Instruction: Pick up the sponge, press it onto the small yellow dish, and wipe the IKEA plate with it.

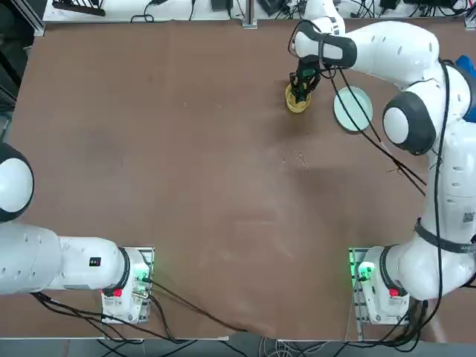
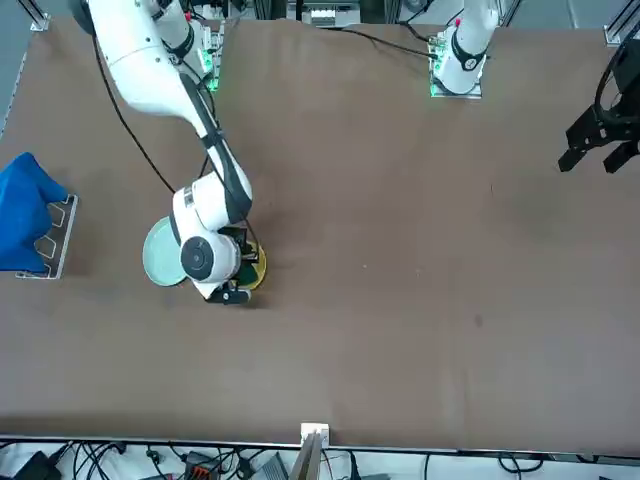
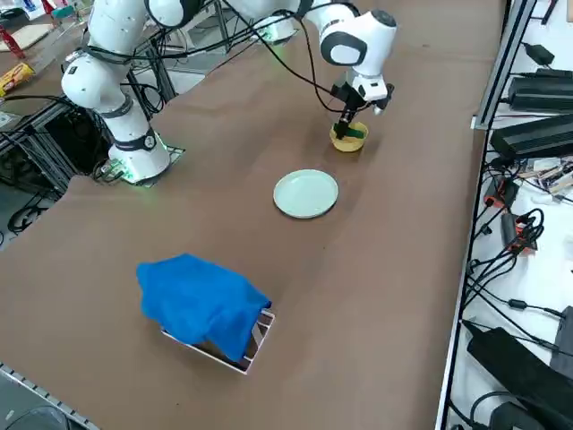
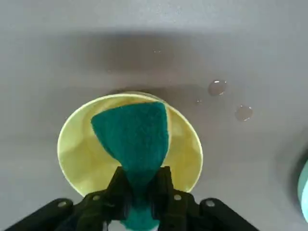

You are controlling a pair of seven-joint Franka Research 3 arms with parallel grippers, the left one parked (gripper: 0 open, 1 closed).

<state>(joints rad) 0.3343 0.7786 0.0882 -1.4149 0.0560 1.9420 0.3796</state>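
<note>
Here's the right tool (image 4: 139, 190) clamped on the sponge (image 4: 134, 134) over the yellow dish (image 4: 82, 161), and pressing off-centre could tip that dish or skid it across the desk (image 1: 216, 208)!

The right gripper's (image 4: 142, 185) fingers pinch tight, the right arm (image 1: 394, 52) outstretched.

Green sponge (image 4: 132, 132), pinched, over yellow dish (image 4: 84, 161); pale blue-green plate (image 3: 305, 194) nearby, flat.
</note>
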